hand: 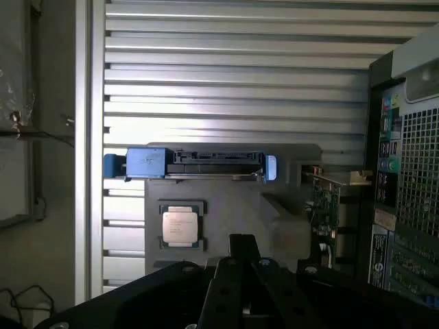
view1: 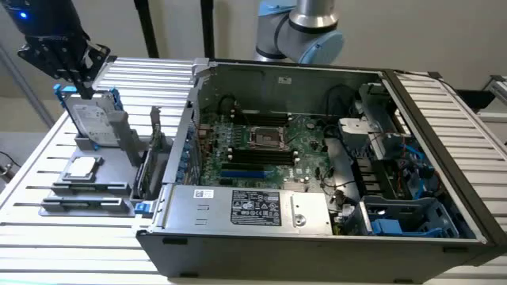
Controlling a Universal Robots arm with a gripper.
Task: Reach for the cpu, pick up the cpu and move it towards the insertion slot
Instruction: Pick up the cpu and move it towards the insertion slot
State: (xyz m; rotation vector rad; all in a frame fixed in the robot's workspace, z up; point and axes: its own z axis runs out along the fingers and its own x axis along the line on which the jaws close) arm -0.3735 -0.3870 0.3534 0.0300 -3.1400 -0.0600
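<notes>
CPU (view1: 82,168) is lying flat, silver top up, in a shallow seat of the grey holder (view1: 115,169). That holder is standing on the slatted table (view1: 47,249), at the exterior view's left, outside the open computer case (view1: 237,261). Nothing is touching the chip, and I am gripping nothing that I can see.

My pincer (view1: 82,89) is hanging over the far end of the holder, well above the CPU, right at the top edge of the upright hard drive (view1: 94,124) with its blue rails. I cannot tell whether I am touching that drive, and I cannot tell how far my pincer is parted. In the wrist view I am looking straight down on the holder. The CPU is showing its pale rim there, just beside the drive, and it is sitting between the drive and the dark body of my pincer. A green expansion card (hand: 326,205) is standing on edge between the holder and the case.

Inside the case, the insertion slot (view1: 268,137) is sitting on the green motherboard (view1: 305,133). Its silver frame is ringing a dark centre, and long black memory slots (view1: 257,155) are running on either side of it. It is lying well apart from the CPU, with the case wall between them.
</notes>
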